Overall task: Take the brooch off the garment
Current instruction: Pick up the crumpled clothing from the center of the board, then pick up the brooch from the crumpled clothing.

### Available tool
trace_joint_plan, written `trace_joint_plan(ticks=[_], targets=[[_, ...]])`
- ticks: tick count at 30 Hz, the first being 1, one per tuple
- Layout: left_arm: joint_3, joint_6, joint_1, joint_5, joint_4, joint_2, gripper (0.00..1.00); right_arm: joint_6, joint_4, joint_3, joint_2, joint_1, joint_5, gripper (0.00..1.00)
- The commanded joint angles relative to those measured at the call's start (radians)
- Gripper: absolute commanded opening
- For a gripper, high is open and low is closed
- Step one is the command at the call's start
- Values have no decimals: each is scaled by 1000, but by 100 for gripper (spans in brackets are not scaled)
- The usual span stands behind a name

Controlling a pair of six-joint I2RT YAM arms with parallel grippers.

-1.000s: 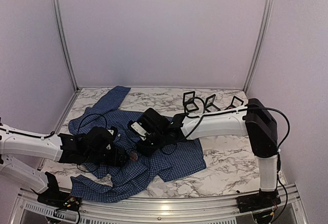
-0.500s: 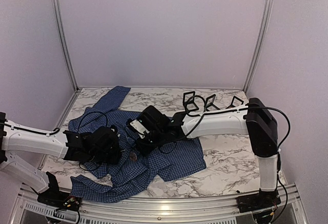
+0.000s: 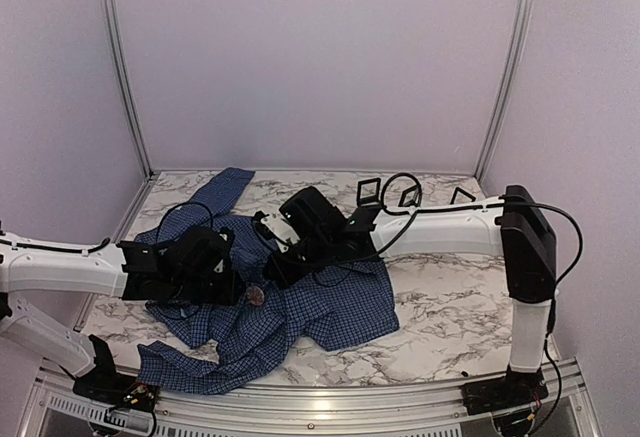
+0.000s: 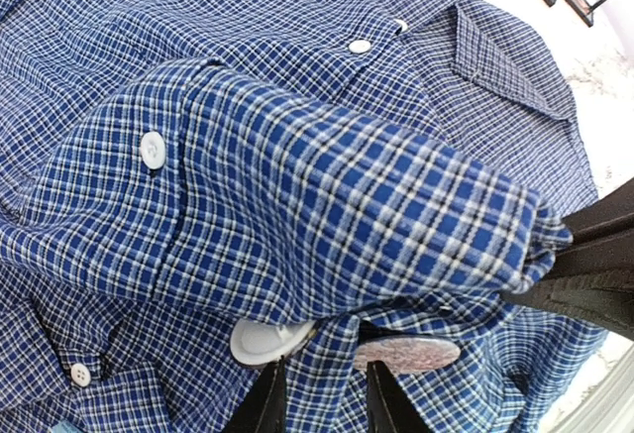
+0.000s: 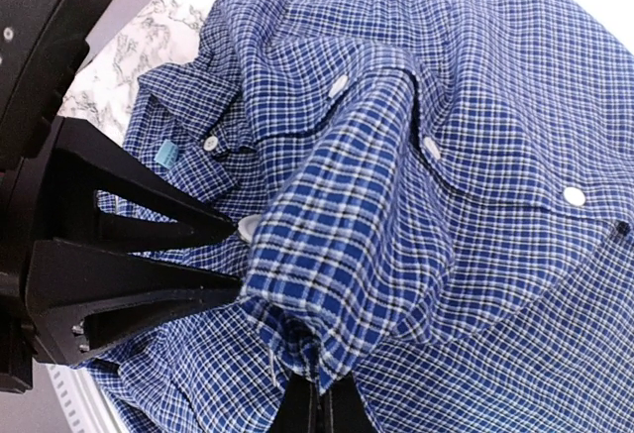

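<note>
Overhead view of a marble table [image 3: 450, 312] with a dark blue checked shirt, the garment [image 3: 330, 307], crumpled at centre left of the frame. Two white robot arms come in from either side and meet over it.

The right gripper [image 5: 319, 405] is clenched on a raised fold of the shirt's cloth, holding it up like a tent. In its own wrist view the pinched fold fills the lower middle.

The left gripper [image 4: 325, 374] sits under that fold at the bottom of its wrist view. Its two fingers [image 4: 260, 408] stand close together with checked cloth between them. Whether they have closed on anything cannot be told.

The brooch [image 4: 406, 352], a small speckled reddish disc, lies just above the tip of the finger nearer the right edge of the frame and is still on the shirt. A white disc [image 4: 265, 340] lies just beside the other fingertip.

Risks from here:
- The left fingers may nip cloth rather than the brooch, so a pull would drag the shirt along
- The lifted fold could slip from the right gripper and fall over the brooch
- A tug before the fastening parts could tear the fabric
</note>
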Motion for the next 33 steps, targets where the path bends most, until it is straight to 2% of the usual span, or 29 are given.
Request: trace_joint_plan(ticks=[1,9,16,21,33], targets=[[3,-96,-13,73,-40,-84,29,35,53,-14,-57,4,-62,0],[-100,-269,-41,179,32,-178,39,64,95,-6,-55,38,-116,0],[-240,-402,-41,184,159,-265,50,103,164,-37,-50,60,-162,0],[-326,-467,-41,188,272,-313,51,131,204,-56,-33,63,-182,0],[-342,-457,-42,192,272,-354,52,180,250,-2,48,69,-254,0]])
